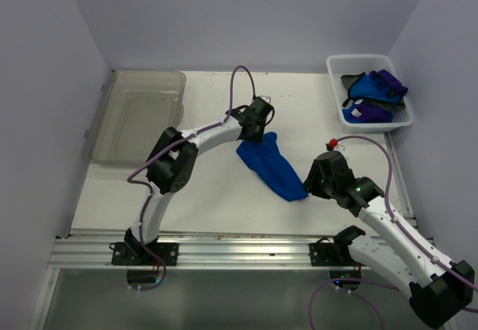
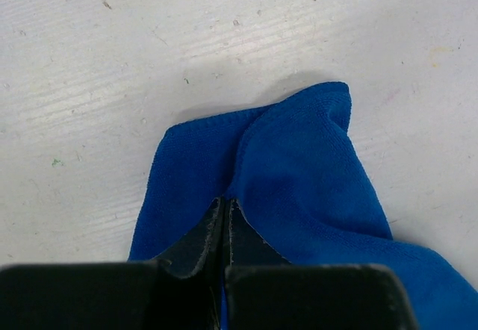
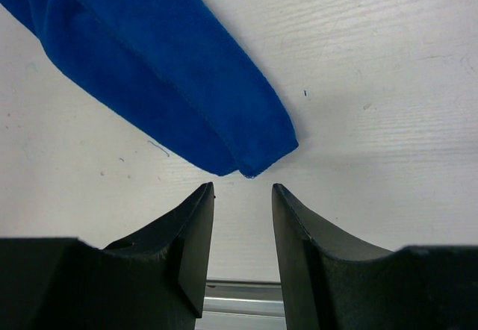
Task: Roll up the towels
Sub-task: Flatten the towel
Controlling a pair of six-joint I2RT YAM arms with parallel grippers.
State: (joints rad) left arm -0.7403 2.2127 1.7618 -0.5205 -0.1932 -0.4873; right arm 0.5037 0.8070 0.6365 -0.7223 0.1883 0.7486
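Left pincer (image 2: 226, 209): pressed together, pinching the far end of the bright blue soft cloth towel (image 2: 299, 166).
Right pincer (image 3: 243, 195): fingers apart, just beside the towel's near corner.
Surface: white tabletop (image 3: 373, 83).

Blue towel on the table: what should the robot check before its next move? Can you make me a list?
1. Left gripper shut on the blue towel: ok.
2. Right gripper open: ok.
3. Towel's near corner between the right gripper's jaws: not ok, it lies just ahead of them.
4. Towel spread flat for rolling: not ok, it is folded and bunched.
5. Other towels out of the way in the basket: ok.
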